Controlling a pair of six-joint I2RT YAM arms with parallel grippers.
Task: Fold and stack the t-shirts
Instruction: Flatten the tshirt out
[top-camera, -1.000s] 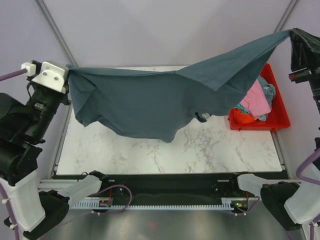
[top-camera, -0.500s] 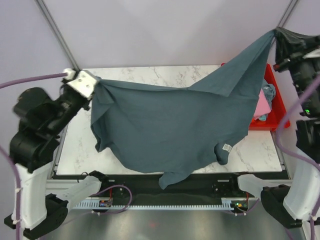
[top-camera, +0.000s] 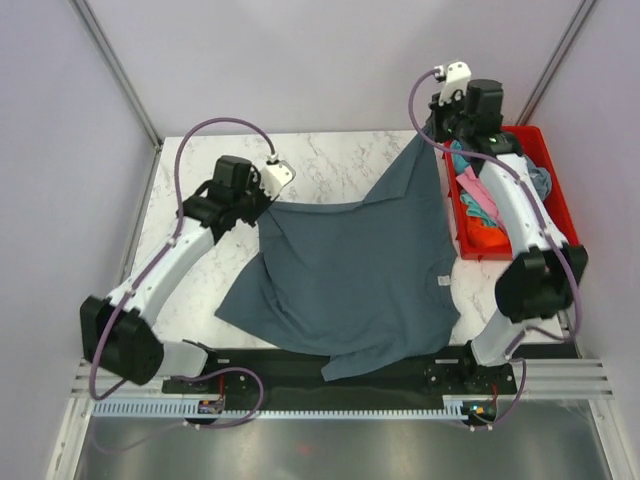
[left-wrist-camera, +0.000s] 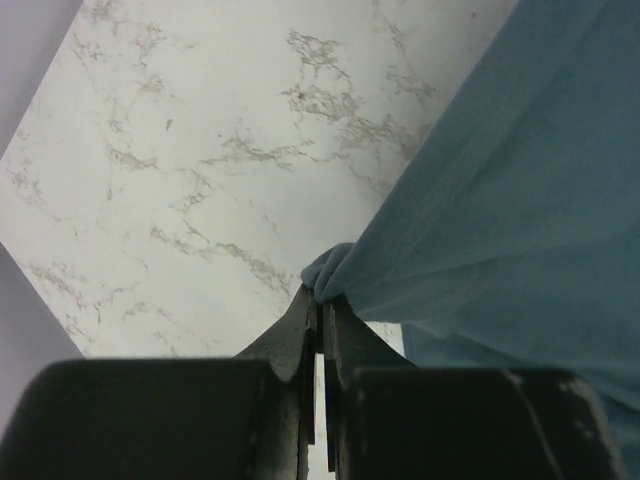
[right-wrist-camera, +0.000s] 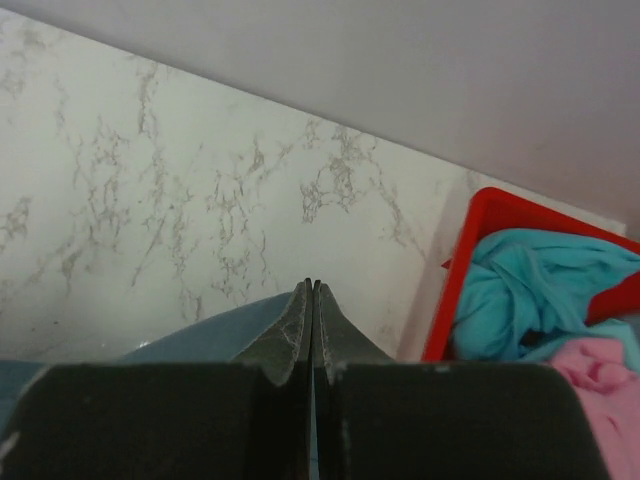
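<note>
The large slate-blue t-shirt (top-camera: 350, 270) lies spread on the marble table (top-camera: 190, 290). Its near hem hangs over the front edge, and a small white tag (top-camera: 441, 283) shows at its right side. My left gripper (top-camera: 265, 203) is shut on the shirt's far left corner; in the left wrist view (left-wrist-camera: 322, 292) a bunch of blue cloth (left-wrist-camera: 520, 200) sits in the closed tips. My right gripper (top-camera: 432, 138) is shut on the far right corner and holds it raised by the bin; the cloth (right-wrist-camera: 200, 335) shows beside the closed tips (right-wrist-camera: 313, 286).
A red plastic bin (top-camera: 478, 250) stands at the table's right edge, holding pink (top-camera: 478, 195) and teal (top-camera: 540, 183) shirts. It also shows in the right wrist view (right-wrist-camera: 470, 260) with teal (right-wrist-camera: 540, 290) and pink (right-wrist-camera: 600, 380) cloth. Purple walls enclose the table.
Both arms have come down and inward from holding the shirt stretched high. The shirt has dropped and now lies spread across the table with its hem over the front edge.
</note>
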